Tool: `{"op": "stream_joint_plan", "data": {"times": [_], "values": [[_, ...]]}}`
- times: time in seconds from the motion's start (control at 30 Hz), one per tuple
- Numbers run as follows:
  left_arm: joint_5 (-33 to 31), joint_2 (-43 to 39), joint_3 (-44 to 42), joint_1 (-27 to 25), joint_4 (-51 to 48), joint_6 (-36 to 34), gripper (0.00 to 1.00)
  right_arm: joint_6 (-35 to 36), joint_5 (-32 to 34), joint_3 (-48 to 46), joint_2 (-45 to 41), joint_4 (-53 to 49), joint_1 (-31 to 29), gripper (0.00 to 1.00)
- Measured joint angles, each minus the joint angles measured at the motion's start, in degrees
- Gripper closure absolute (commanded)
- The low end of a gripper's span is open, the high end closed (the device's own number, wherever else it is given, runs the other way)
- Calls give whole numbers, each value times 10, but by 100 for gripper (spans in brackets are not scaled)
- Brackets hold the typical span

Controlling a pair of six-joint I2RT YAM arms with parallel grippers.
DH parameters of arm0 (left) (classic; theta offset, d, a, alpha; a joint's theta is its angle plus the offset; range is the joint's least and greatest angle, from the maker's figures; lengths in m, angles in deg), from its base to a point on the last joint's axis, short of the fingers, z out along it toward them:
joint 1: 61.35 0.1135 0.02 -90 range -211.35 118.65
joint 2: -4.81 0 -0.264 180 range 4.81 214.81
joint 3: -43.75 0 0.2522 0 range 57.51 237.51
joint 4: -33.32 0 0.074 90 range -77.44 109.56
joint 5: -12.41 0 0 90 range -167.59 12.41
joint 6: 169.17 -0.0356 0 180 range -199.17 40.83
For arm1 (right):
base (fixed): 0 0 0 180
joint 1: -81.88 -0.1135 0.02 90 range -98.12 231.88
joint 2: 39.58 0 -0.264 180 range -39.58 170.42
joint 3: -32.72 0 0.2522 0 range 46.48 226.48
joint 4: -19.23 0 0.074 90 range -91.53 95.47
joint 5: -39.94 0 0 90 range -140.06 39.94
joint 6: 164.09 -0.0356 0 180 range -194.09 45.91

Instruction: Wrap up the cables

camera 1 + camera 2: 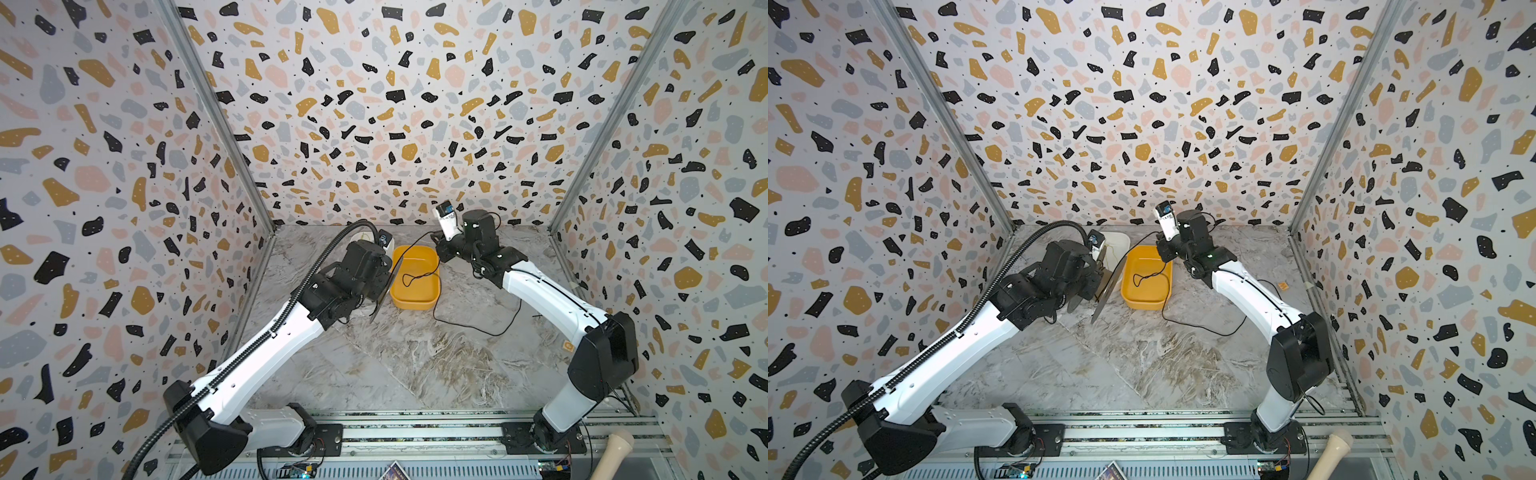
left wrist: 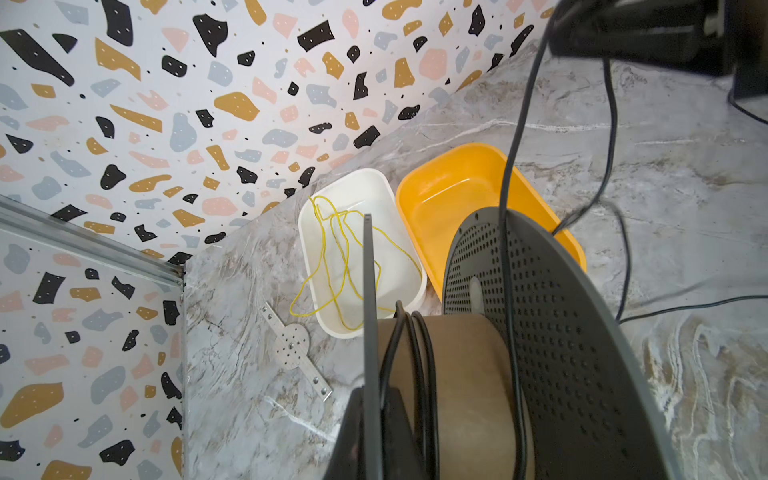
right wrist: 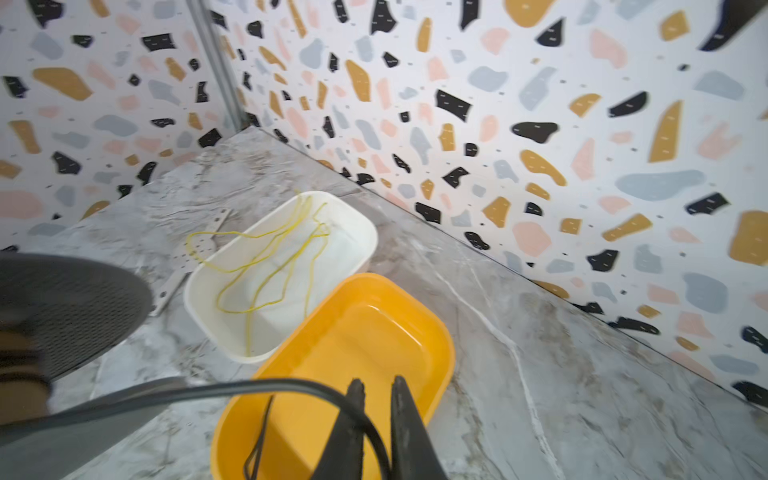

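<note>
Gripping one thin grey side disc of a spool (image 2: 465,374), the left gripper (image 2: 374,405) is clamped tight, one finger on each face of the disc. The spool is held off the table (image 1: 415,365), just beside the yellow tub (image 1: 415,305). A few turns of the black cable (image 2: 515,124) lie on the spool's brown cardboard core, between the two perforated discs.

From the spool the cable rises over the far disc and crosses to the right gripper (image 3: 378,386), which hangs above the far end of the yellow tub. Its jaws stand a narrow gap apart. The cable crosses one fingertip (image 3: 355,399) and bends down into the gap. Whether the fingers pinch it cannot be told.

In both top views a small loop of the cable lies inside the yellow tub. A longer slack stretch (image 1: 478,328) curves out over the table on the right side, near the right arm.

A white tub (image 2: 365,178) sits right next to the yellow one on its far-left side, with a thin yellow cord (image 3: 248,332) tangled in it and spilling over one wall. A small perforated metal plate (image 2: 293,345) lies flat on the table near it.
</note>
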Motion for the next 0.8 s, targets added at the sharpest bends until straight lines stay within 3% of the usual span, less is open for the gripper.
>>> {"op": "stream_joint_plan", "data": {"times": [0.43, 0.8], "values": [[29, -9, 14, 0, -37, 0, 100, 0, 2, -7, 29, 43, -9, 85], [96, -29, 111, 0, -60, 22, 100, -6, -45, -43, 63, 53, 0, 85]]}}
